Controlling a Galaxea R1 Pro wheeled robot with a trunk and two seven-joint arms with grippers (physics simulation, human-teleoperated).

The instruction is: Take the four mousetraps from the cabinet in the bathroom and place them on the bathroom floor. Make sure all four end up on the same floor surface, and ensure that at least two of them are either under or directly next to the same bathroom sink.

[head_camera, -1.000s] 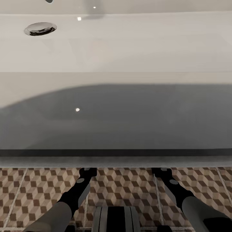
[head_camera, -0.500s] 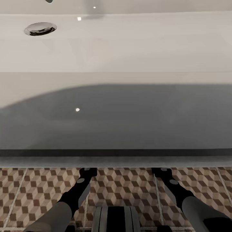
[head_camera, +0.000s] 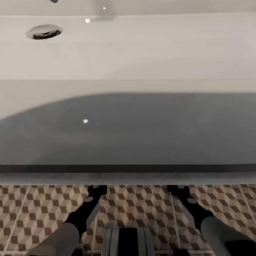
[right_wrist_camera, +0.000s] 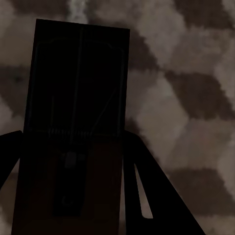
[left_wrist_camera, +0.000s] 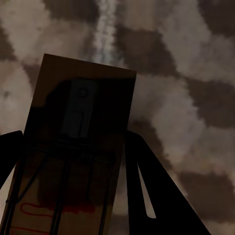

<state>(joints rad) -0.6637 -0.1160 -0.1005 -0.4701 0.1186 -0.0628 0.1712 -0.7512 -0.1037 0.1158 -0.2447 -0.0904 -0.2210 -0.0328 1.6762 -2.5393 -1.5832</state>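
Observation:
In the left wrist view a tan mousetrap point(left_wrist_camera: 83, 98) with dark wire and a red mark sits between my left gripper's point(left_wrist_camera: 73, 139) dark fingers, which press its long edges. It hangs close over the cube-patterned bathroom floor point(left_wrist_camera: 186, 58). My right gripper point(right_wrist_camera: 73, 137) is shut the same way on a second mousetrap point(right_wrist_camera: 81, 73), which looks very dark in shadow above the floor point(right_wrist_camera: 186, 98). In the head view both forearms point(head_camera: 85, 209) point(head_camera: 192, 208) reach under the front edge of the wide white sink point(head_camera: 142, 46), whose chrome drain point(head_camera: 44, 31) lies at the far left.
The sink's shaded front wall point(head_camera: 128, 135) hangs over the hands. Patterned tiles point(head_camera: 142, 206) with pale grout lines stretch to both sides of the arms. My dark base point(head_camera: 128, 241) stands at the near edge.

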